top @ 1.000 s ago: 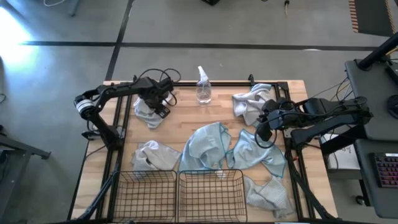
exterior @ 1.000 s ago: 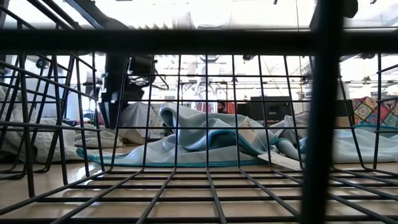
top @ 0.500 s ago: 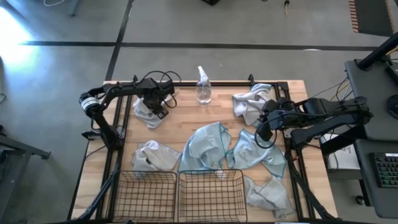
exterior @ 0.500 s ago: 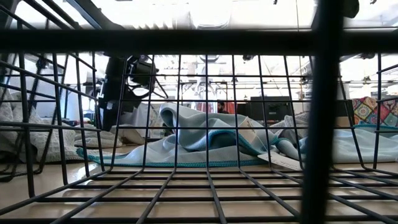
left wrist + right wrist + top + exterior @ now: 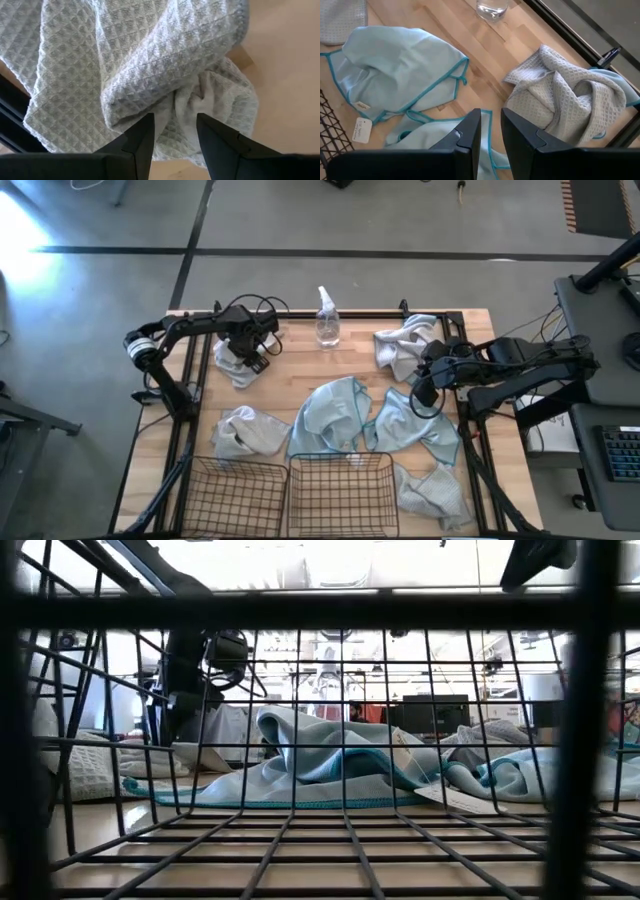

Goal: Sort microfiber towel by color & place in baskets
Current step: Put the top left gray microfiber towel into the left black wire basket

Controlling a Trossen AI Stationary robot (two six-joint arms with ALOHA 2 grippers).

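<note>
Nearest, two black wire-mesh baskets side by side at the near edge of the wooden table, both without towels. Just right of them, a pale grey-white towel crumpled near the right corner. Beyond the baskets, another grey-white towel at left, then two light blue towels: one bunched at mid-table, one spread to its right. Above that right-hand blue towel, the right gripper, fingers close together with a narrow gap, gripping nothing, clear of the cloth. Farther back at right, a grey-white waffle towel heaped over a bit of blue. At far left, the left gripper a little above a grey-white waffle towel, fingers parted. At the far edge, centre, a clear spray bottle upright.
</note>
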